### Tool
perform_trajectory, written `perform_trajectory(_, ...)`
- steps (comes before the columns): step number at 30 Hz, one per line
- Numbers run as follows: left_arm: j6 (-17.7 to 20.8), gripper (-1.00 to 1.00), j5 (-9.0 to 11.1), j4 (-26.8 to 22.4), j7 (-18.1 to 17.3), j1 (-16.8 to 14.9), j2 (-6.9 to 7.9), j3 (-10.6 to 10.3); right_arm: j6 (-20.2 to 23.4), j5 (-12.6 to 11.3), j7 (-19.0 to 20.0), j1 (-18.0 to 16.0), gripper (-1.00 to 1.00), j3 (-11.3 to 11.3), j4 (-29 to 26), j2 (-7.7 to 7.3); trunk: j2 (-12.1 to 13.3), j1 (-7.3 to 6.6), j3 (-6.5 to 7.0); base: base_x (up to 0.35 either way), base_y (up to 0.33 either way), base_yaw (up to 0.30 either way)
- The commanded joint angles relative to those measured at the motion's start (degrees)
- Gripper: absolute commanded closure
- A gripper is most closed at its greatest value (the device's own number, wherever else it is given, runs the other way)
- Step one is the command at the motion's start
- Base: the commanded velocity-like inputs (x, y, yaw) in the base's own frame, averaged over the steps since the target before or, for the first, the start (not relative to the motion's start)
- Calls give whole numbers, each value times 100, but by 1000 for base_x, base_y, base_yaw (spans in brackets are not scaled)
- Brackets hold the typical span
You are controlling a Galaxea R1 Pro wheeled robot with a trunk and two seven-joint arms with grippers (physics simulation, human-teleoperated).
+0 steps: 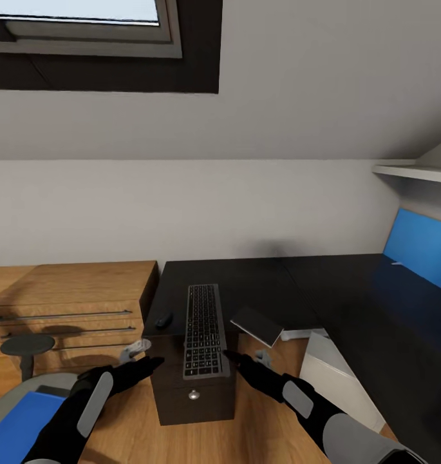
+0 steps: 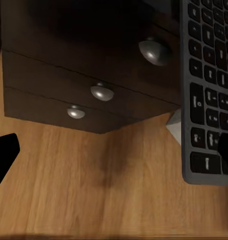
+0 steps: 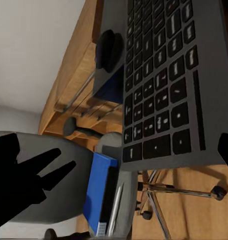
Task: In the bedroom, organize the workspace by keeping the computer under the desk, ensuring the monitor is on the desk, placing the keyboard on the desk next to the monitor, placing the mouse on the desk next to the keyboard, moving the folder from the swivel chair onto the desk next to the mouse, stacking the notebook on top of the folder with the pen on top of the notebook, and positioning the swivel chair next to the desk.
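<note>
Room: a white wall and a sloped ceiling with a window (image 1: 85,19) are seen above. A blue wall panel (image 1: 418,248) is seen at the right, under a white shelf (image 1: 410,171). The floor (image 1: 130,432) is light wood.

Tabletop: the desk (image 1: 349,303) is black and glossy, shaped like an L. Its black drawer unit (image 1: 194,399) is seen at the near end, with round silver knobs.

Wooden chest: a light wooden drawer chest (image 1: 72,303) is seen just beside the desk, on its left.

Keyboard: the keyboard (image 1: 203,330) is laid on the tabletop above the drawer unit. Its long axis is pointed from the robot toward the wall. Its near short end is hung far past the front edge.

Mouse: the mouse (image 1: 163,319) is laid on the tabletop just left of the keyboard.

Notebook: the notebook (image 1: 257,325) is laid at the tabletop edge, right of the keyboard, turned at a slant.

Computer: the computer (image 1: 339,380) is seen on the floor at the right, partly under the tabletop.

Swivel chair: the swivel chair (image 1: 8,403) is seen at the lower left, with the folder (image 1: 17,428) flat on its seat. In the right wrist view a pen (image 3: 116,207) is seen lying along the folder.

Left jaws: the left gripper (image 1: 152,364) is held near the keyboard's near left corner. Its jaws are spread apart, with nothing held.

Right jaws: the right gripper (image 1: 233,356) is held at the keyboard's near right corner. Its jaws are spread wide around that end, not closed on it.
</note>
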Motion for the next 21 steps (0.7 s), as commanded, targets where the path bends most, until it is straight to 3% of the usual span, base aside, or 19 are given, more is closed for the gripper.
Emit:
perform_trajectory(1,31,-100,-12,10,-31,-3,0,10,34,-50,26,-6,-100,21,7,-1,-4,0,-7,0,0,0)
perform_trajectory(9,6,-100,-20,291,-37,-3,118,-1,-63,-40,45,-5,-100,12,122,-2,-4,0,-7,0,19,0)
perform_trajectory(21,11,-100,-108,334,-38,-3,124,-65,-104,-45,58,-5,-100,-11,190,-32,-4,0,-7,-69,235,0)
